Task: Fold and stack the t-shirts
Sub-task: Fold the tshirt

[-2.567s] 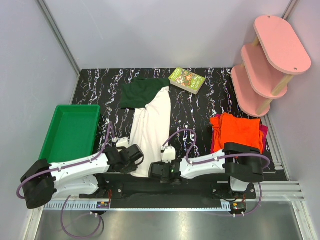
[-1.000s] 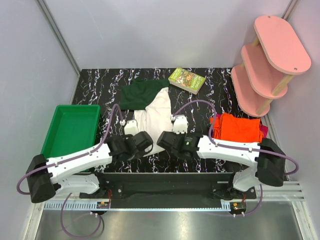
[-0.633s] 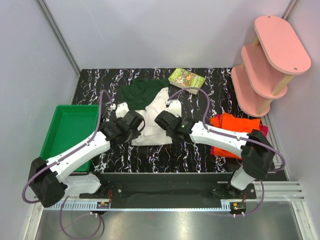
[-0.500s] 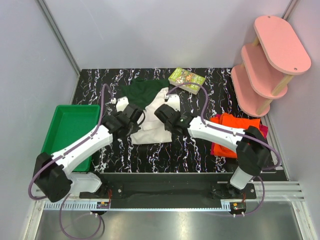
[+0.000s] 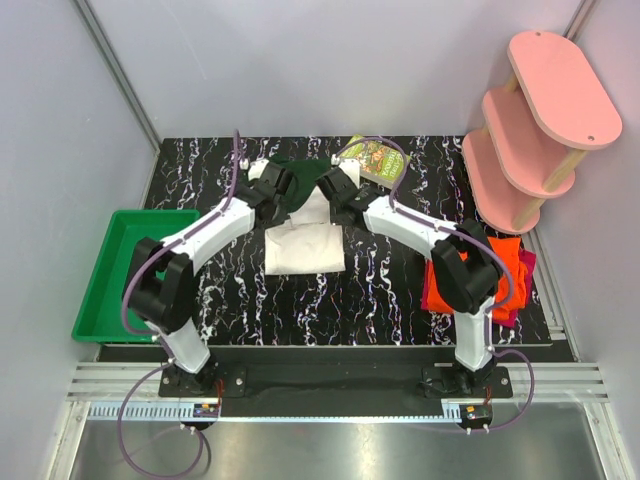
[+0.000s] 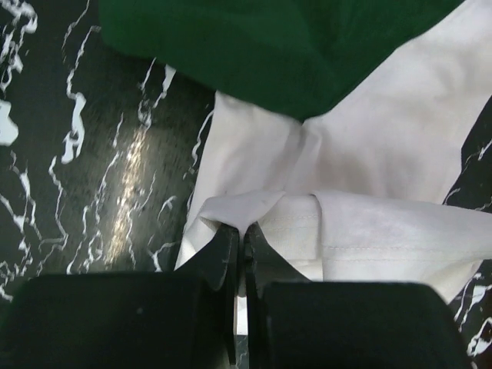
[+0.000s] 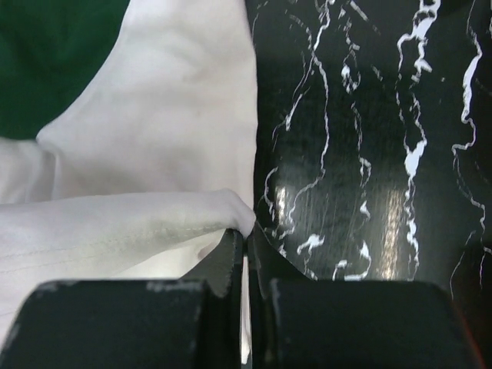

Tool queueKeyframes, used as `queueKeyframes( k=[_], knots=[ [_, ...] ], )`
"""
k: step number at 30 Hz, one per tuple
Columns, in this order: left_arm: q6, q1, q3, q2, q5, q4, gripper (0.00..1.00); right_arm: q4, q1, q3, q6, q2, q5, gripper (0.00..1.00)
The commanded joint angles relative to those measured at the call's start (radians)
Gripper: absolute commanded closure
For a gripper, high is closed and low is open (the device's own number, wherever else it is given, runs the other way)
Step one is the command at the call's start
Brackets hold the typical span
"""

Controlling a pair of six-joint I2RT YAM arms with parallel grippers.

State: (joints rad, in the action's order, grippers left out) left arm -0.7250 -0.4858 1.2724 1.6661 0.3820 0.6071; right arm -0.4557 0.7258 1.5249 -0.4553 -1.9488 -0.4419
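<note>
My left end effector (image 6: 238, 231) is clenched on one corner of the folded-over hem of the cream-white t-shirt (image 6: 384, 154). My right end effector (image 7: 246, 234) pinches the opposite corner. The doubled white cloth lies on the black marbled desk (image 5: 400, 290), spread between both end effectors and back toward the arm bases. Its dark green sleeve (image 6: 269, 46) lies just beyond the left fingertips. The orange t-shirt (image 5: 508, 255) rests well right of my right end effector, on the magenta-red t-shirt (image 5: 522, 268).
</note>
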Motion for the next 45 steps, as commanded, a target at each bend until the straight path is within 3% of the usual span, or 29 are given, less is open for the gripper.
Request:
queueKeyframes(
  k=[1, 15, 16, 17, 19, 20, 21, 24, 26, 30, 31, 34, 41, 45],
  knots=[
    [0.068, 0.033, 0.125, 0.090, 0.028, 0.026, 1.00, -0.012, -0.069, 0.099, 0.050, -0.067, -0.024, 1.00],
    [0.096, 0.107, 0.260, 0.283, -0.021, 0.026, 1.00, -0.037, -0.120, 0.323, 0.073, -0.278, 0.057, 0.98],
    [0.101, 0.111, 0.272, 0.291, -0.028, 0.036, 0.92, -0.040, -0.121, 0.331, 0.073, -0.283, 0.051, 0.83],
    [0.099, 0.116, 0.278, 0.293, -0.028, 0.046, 0.82, -0.037, -0.120, 0.328, 0.073, -0.276, 0.048, 0.60],
    [0.095, 0.119, 0.271, 0.258, -0.006, 0.042, 0.69, -0.009, -0.118, 0.296, 0.075, -0.225, 0.042, 0.43],
    [0.093, 0.119, 0.250, 0.233, -0.003, 0.025, 0.62, 0.009, -0.118, 0.287, 0.078, -0.202, 0.042, 0.35],
    [0.090, 0.119, 0.239, 0.190, -0.002, 0.017, 0.49, 0.011, -0.115, 0.278, 0.086, -0.159, 0.043, 0.27],
    [0.087, 0.116, 0.205, 0.117, -0.009, 0.000, 0.41, 0.017, -0.100, 0.227, 0.096, -0.070, 0.040, 0.21],
    [0.070, 0.109, 0.170, 0.090, -0.025, 0.000, 0.41, 0.029, -0.079, 0.164, 0.099, -0.030, 0.061, 0.25],
    [0.041, 0.053, 0.073, 0.041, -0.069, -0.017, 0.50, 0.089, -0.040, 0.009, 0.050, 0.050, 0.114, 0.58],
    [0.026, 0.038, 0.049, 0.032, -0.072, -0.032, 0.56, 0.097, -0.026, -0.041, 0.040, 0.050, 0.124, 0.72],
    [-0.005, -0.019, -0.060, 0.029, -0.097, -0.073, 0.63, 0.117, -0.014, -0.110, -0.003, 0.037, 0.167, 0.83],
    [-0.040, -0.117, -0.094, 0.139, -0.146, -0.095, 0.73, 0.158, 0.001, -0.172, -0.042, -0.031, 0.226, 0.89],
    [-0.057, -0.137, -0.107, 0.164, -0.152, -0.095, 0.74, 0.160, 0.001, -0.225, -0.075, -0.035, 0.242, 0.91]
  ],
)
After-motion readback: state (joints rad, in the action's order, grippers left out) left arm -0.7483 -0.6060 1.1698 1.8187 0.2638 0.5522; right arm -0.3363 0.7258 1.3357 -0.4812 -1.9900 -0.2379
